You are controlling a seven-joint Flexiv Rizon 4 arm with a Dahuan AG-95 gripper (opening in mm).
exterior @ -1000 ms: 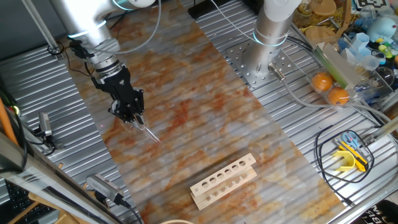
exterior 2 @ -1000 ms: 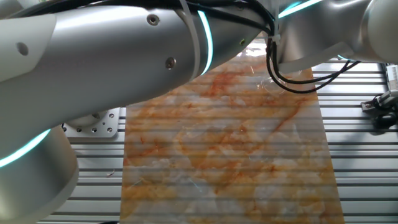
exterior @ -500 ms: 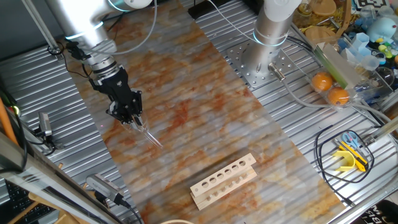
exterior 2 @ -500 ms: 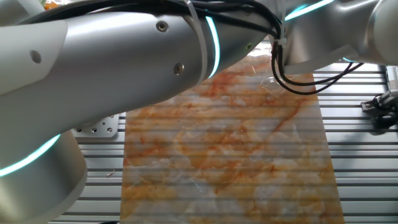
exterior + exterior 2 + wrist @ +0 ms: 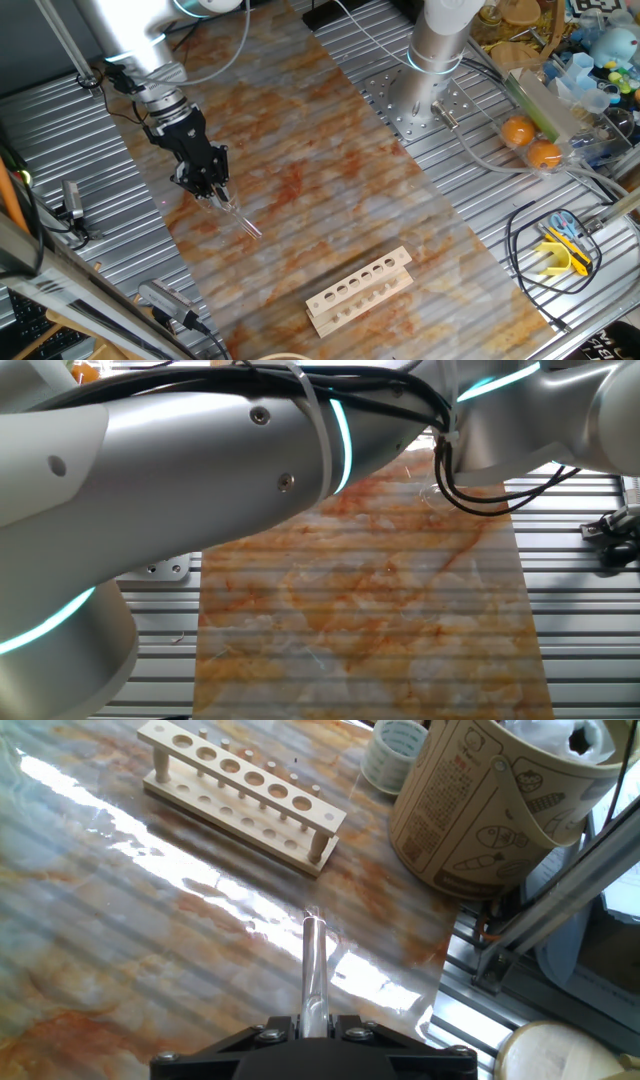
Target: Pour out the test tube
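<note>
Clear glass test tube (image 5: 314, 968) sits clamped between the closed fingers of the gripper (image 5: 214, 193), projecting forward along the finger axis, open end away from the hand. In one fixed view the tube (image 5: 243, 222) angles downward, mouth low, above the marbled mat (image 5: 330, 190), near its left edge. No liquid visible in the tube; contents cannot be told. The wooden rack (image 5: 359, 290) lies well apart, nearer the front of the mat, all holes vacant. Hand view: paper tub (image 5: 495, 805) and a roll of tape (image 5: 394, 752) beyond the rack.

Progress, judged: tube is out of the rack and tipped mouth-down, so the pour looks underway or nearly complete; no receiving vessel seen beneath. Remaining: righting and returning the tube, probably.

Versus one second ago: gripper has hardly moved; tilt much the same. The other fixed view is mostly blocked by the arm (image 5: 200, 450).
</note>
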